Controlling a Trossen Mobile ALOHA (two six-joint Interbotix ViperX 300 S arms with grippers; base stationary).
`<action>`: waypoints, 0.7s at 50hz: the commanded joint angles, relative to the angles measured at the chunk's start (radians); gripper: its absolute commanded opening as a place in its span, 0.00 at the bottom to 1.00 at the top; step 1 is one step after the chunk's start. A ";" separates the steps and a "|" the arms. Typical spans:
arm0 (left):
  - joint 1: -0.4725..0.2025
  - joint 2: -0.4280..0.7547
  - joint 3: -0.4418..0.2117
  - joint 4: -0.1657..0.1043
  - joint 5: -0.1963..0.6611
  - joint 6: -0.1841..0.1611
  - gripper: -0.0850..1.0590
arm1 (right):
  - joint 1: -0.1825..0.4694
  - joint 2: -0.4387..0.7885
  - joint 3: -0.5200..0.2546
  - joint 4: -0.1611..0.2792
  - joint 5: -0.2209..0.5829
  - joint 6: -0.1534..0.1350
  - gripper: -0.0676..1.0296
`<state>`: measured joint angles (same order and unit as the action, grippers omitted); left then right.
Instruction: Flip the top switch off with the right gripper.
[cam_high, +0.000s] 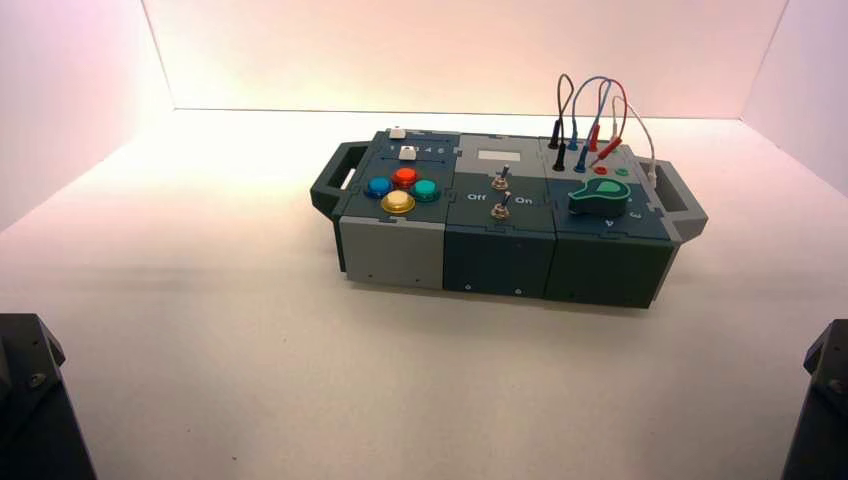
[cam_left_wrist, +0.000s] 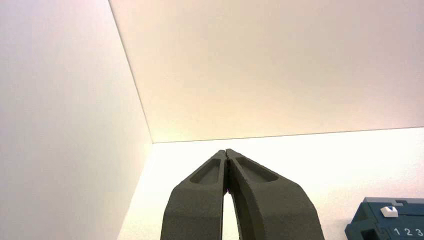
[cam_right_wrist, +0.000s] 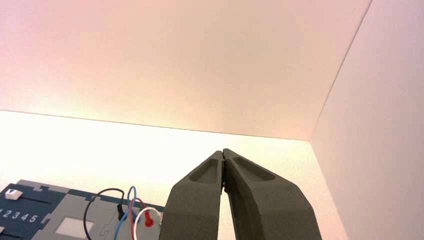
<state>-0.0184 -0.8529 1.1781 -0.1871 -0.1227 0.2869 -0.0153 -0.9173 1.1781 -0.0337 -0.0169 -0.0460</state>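
The box (cam_high: 400, 250) stands mid-table in the high view. On its middle panel two tiny silver toggle switches stand one behind the other between the words Off and On: the top switch (cam_high: 501, 180) is the farther one, the other (cam_high: 502, 207) is nearer. Both arms are parked at the near corners, the left arm (cam_high: 30, 400) and the right arm (cam_high: 825, 400), far from the box. My left gripper (cam_left_wrist: 226, 151) is shut and empty. My right gripper (cam_right_wrist: 223, 151) is shut and empty, with the box's wires (cam_right_wrist: 131, 210) ahead and to its left.
Four coloured push buttons (cam_high: 402, 188) sit on the box's left panel, with white sliders (cam_high: 406, 153) behind them. A green rotary knob (cam_high: 598, 199) and plugged-in wires (cam_high: 590, 110) are on the right panel. Handles stick out at both ends. White walls enclose the table.
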 joint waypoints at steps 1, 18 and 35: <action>0.002 0.002 -0.020 -0.002 -0.005 0.002 0.05 | 0.000 0.003 -0.031 0.003 -0.005 0.002 0.04; 0.002 0.003 -0.018 0.000 -0.002 0.000 0.05 | 0.006 0.003 -0.032 0.005 0.014 0.002 0.04; -0.029 0.015 -0.028 0.000 0.037 0.002 0.05 | 0.008 0.037 -0.069 0.064 0.098 0.005 0.04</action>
<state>-0.0276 -0.8483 1.1781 -0.1887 -0.0997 0.2869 -0.0092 -0.8943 1.1536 0.0107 0.0660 -0.0430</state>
